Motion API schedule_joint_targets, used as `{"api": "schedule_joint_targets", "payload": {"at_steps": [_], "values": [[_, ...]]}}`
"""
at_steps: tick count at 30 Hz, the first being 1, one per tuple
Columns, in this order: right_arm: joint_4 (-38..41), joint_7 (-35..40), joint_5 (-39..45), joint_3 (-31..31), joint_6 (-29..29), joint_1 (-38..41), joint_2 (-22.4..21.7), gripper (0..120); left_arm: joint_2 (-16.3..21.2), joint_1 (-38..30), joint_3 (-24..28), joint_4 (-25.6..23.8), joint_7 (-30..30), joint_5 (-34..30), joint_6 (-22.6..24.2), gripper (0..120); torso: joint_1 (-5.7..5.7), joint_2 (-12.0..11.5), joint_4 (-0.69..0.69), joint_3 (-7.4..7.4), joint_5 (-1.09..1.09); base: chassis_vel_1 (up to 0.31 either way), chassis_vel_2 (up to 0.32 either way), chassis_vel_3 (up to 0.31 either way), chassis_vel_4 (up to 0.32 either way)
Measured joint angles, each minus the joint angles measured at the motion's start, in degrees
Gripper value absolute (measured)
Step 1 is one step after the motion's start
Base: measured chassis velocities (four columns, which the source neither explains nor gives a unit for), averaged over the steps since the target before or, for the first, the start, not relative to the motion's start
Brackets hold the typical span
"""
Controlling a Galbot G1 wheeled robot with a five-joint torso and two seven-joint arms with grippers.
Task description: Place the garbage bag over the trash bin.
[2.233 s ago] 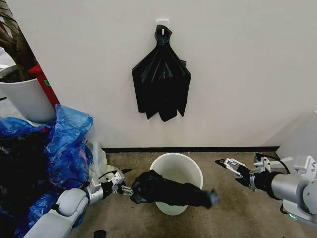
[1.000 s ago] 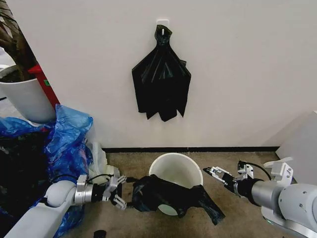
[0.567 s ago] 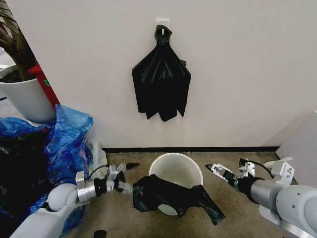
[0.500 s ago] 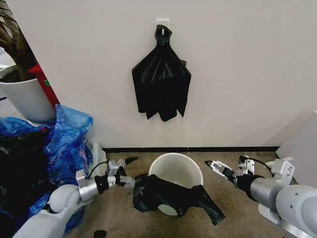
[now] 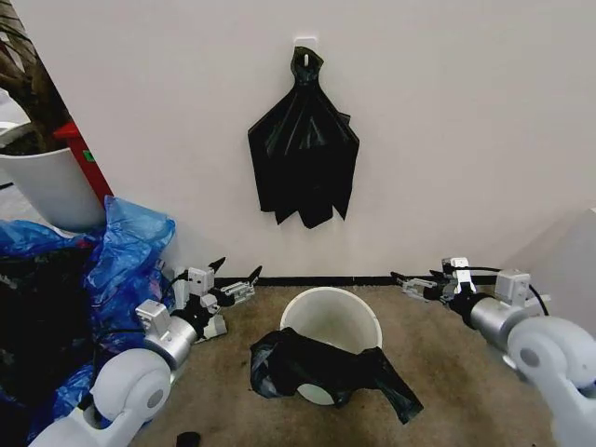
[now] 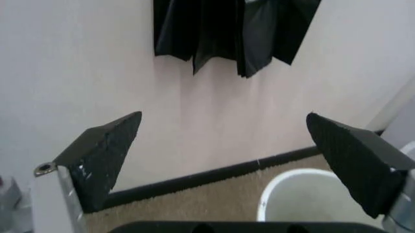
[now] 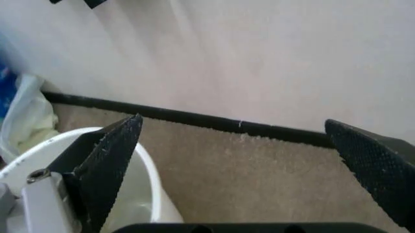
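Centrally on the carpet stands the trash bin (image 5: 331,321), close to the far wall. Draped over its near rim lies the garbage bag (image 5: 326,368), crumpled, spilling onto the floor on the near right, leaving the bin's far half uncovered. Left of the bin hovers the left gripper (image 5: 235,277), fingers spread and holding nothing. Right of the bin, well apart from it, hangs the right gripper (image 5: 406,281), fingers likewise spread and empty.
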Motion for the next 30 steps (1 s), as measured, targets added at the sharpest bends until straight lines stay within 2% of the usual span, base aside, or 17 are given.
{"api": "schedule_joint_targets", "payload": {"at_steps": [6, 10, 14, 15, 17, 18, 23, 24, 27, 29, 30], "values": [[-3.41, -7.97, -1.72, -4.86, -0.01, 4.26, -4.76, 100, -0.4, 1.36, -1.02, -1.98, -2.64, -0.2, 1.87, 100, 0.0, 0.0, -0.01, 0.0, -0.02, 0.0, 0.0, 0.0, 0.0], [-6.64, -10.61, -3.37, -11.51, 0.0, 10.23, -6.63, 100, -0.81, 1.27, -1.47, -2.31, -4.49, -0.33, 2.71, 100, 0.0, 0.0, 0.0, 0.0, -0.04, 0.0, 0.0, 0.0, 0.0], [-8.03, -11.58, -3.95, -15.47, 0.0, 12.97, -7.39, 100, -0.8, 1.2, -1.83, -2.11, -4.14, -0.3, 2.83, 100, 0.0, 0.0, 0.02, 0.0, -0.03, 0.0, 0.0, 0.0, 0.0], [-9.26, -11.55, -3.87, -20.0, -0.01, 15.88, -8.37, 100, -0.77, 1.19, -2.06, -2.07, -3.27, -0.12, 2.91, 100, 0.0, 0.0, 0.0, 0.0, -0.03, 0.0, 0.0, 0.0, 0.0], [-10.24, -10.93, -2.43, -24.24, -0.03, 19.32, -9.17, 100, -0.84, 1.22, -2.6, -2.3, -2.01, 0.5, 3.11, 100, 0.0, 0.0, -0.02, 0.0, -0.03, 0.0, 0.0, 0.0, 0.0], [-10.24, -10.93, -2.43, -24.24, -0.03, 19.32, -9.17, 100, -0.84, 1.22, -2.6, -2.3, -2.01, 0.5, 3.11, 100, 0.0, 0.0, -0.02, 0.0, -0.03, 0.0, 0.0, 0.0, 0.0], [-13.31, -9.65, 1.1, -34.62, -0.14, 30.15, -10.7, 100, -1.34, 1.34, -5.24, -1.44, 0.91, 4.33, 2.51, 100, 0.0, -0.01, 0.01, 0.0, -0.05, 0.0, 0.0, 0.0, 0.0], [-13.31, -9.65, 1.1, -34.62, -0.14, 30.15, -10.7, 100, -1.34, 1.34, -5.24, -1.44, 0.91, 4.33, 2.51, 100, 0.0, -0.01, 0.01, 0.0, -0.05, 0.0, 0.0, 0.0, 0.0], [-15.88, -8.97, 2.87, -42.76, -0.16, 36.67, -11.15, 100, -1.47, 1.56, -7.11, -1.05, 1.64, 6.03, 2.48, 100, 0.0, 0.0, 0.02, 0.0, -0.05, 0.0, 0.0, 0.0, 0.0], [-18.5, -7.8, 5.98, -51.29, -0.21, 42.09, -11.38, 100, -1.73, 1.68, -8.4, -0.66, 1.82, 7.17, 2.37, 100, 0.0, -0.01, 0.0, 0.01, -0.02, 0.0, 0.0, 0.0, 0.0], [-18.5, -7.8, 5.98, -51.29, -0.21, 42.09, -11.38, 100, -1.73, 1.68, -8.4, -0.66, 1.82, 7.17, 2.37, 100, 0.0, -0.01, 0.0, 0.01, -0.02, 0.0, 0.0, 0.0, 0.0]]}}
